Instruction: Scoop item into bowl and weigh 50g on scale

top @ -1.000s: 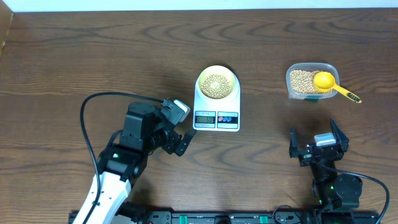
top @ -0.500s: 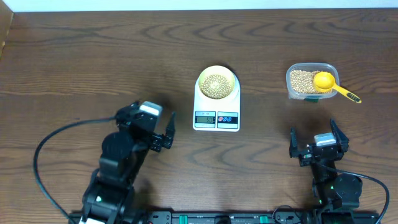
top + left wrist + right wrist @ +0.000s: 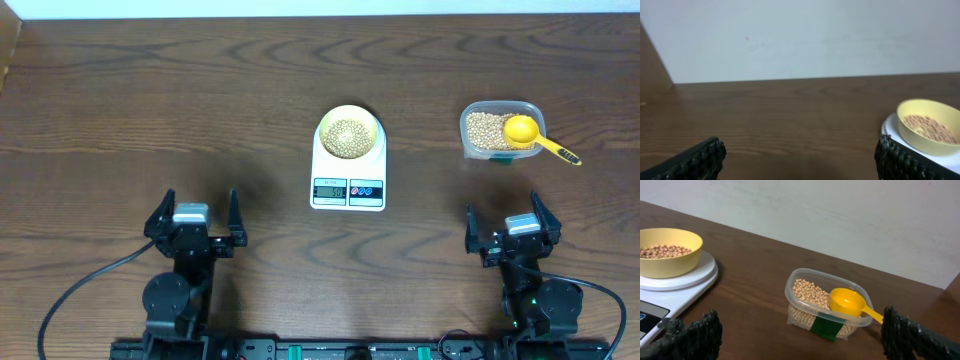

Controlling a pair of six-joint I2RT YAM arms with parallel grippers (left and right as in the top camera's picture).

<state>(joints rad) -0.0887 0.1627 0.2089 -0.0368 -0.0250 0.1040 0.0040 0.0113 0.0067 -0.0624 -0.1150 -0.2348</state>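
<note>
**Overhead view.** The white scale (image 3: 348, 172) sits at the centre of the brown wooden table (image 3: 150, 100). Its display (image 3: 330, 190) and two round buttons (image 3: 366, 190) are on the edge facing the arms; the digits are too small to read. The pale-yellow bowl (image 3: 323, 128) stands on the scale's platform and holds a layer of tan beans (image 3: 347, 136). To the right, well apart from the scale, a clear plastic tub (image 3: 490, 104) contains more beans. A yellow measuring spoon (image 3: 521, 130) rests in it, its handle projecting over the tub's right rim. The left gripper (image 3: 198, 200) is at the near left of the table, jaws spread wide with only bare table between them. The right gripper (image 3: 503, 208) is at the near right, on the near side of the tub, jaws likewise spread wide and holding nothing.

**Left wrist view.** Two dark ribbed fingers (image 3: 696, 161) appear in the bottom corners, far apart, with bare table between them. The bowl with its beans shows at the right edge, seated on the scale's white platform. A pale wall (image 3: 790, 35) backs the table.

**Right wrist view.** The right gripper's fingers (image 3: 690, 336) stand at the lower corners, wide apart and gripping nothing. The tub is ahead at centre, with a green label (image 3: 826, 326) on its near wall. The spoon's cup lies on the beans and shows plain yellow inside. The scale and the filled bowl are at the left, apart from the tub.
</note>
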